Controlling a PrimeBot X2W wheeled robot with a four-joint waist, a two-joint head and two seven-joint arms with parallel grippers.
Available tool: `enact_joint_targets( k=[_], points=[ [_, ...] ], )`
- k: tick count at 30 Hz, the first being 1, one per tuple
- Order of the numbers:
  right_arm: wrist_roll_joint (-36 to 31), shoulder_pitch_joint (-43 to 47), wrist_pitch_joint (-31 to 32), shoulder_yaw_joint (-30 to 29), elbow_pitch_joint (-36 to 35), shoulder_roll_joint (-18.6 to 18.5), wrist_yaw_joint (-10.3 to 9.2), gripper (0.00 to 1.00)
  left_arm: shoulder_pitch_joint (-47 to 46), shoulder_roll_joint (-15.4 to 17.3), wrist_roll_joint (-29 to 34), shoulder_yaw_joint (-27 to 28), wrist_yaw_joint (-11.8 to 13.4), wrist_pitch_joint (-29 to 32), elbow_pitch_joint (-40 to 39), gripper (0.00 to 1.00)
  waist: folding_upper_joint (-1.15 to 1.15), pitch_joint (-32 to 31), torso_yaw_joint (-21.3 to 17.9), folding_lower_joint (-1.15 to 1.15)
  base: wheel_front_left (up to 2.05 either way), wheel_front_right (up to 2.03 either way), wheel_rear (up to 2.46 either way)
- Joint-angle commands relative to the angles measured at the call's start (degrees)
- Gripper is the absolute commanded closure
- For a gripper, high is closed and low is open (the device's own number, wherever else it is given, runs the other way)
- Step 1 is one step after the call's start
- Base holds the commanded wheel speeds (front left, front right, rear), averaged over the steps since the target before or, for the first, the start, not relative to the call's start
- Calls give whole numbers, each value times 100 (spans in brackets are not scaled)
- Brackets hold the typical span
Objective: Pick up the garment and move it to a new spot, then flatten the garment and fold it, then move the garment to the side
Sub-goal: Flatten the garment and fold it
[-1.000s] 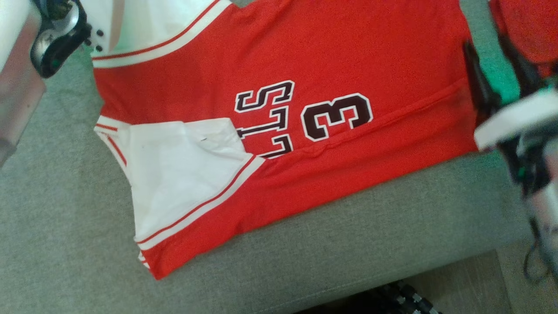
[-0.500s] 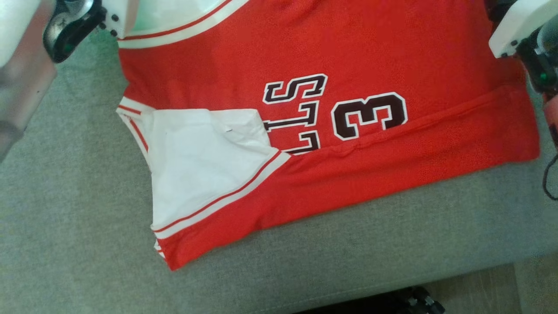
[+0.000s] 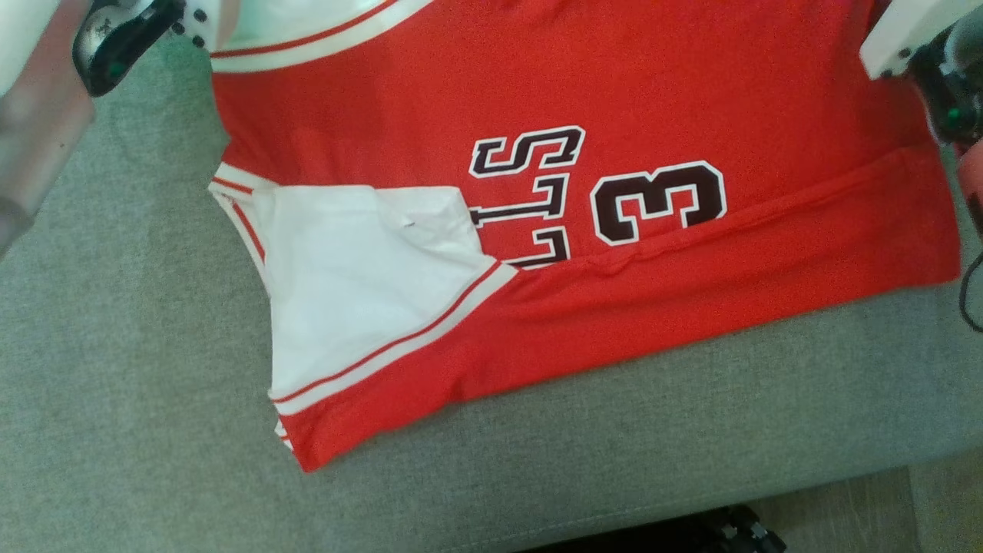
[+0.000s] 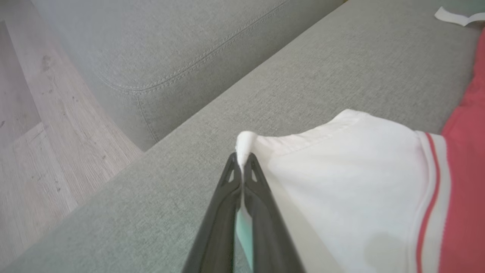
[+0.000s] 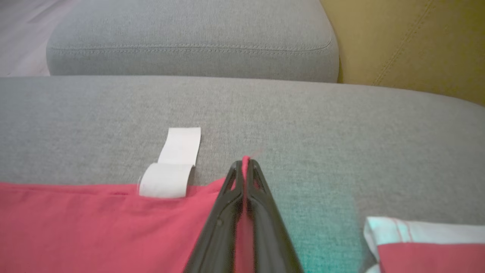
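We see the left claw clenched tight at the centre of the left wrist frame, its two dark fingers pinching a white corner of the garment — the red numbered top that lies spread across the middle and upper part of the head frame on the grey sofa. The right claw is likewise clamped, at the centre of the right wrist frame, on the garment's red edge, just right of a white label.
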Motion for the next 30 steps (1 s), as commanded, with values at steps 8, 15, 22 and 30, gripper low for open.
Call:
enact_joint_targets(
  k=[8, 15, 22, 30],
  points=[
    [411, -311, -839, -51, 48, -233, 37, 100, -752, 194, 288, 125, 10, -1228, 56, 100, 0, -202, 65, 0, 0, 0, 0],
    [845, 173, -993, 85, -193, -544, 37, 100, -320, 394, 340, 55, 33, -1906, -210, 100, 0, -516, 209, 0, 0, 0, 0],
    [1117, 1002, -1138, 147, -463, -881, 37, 100, 786, 790, 314, -63, 432, -2384, -1015, 100, 0, -869, 404, 0, 0, 0, 0],
    [1157, 1712, -1210, 127, -677, -1054, 37, 100, 1757, 1291, 578, -229, 1096, -2498, -2230, 100, 0, -1058, 482, 0, 0, 0, 0]
  ],
)
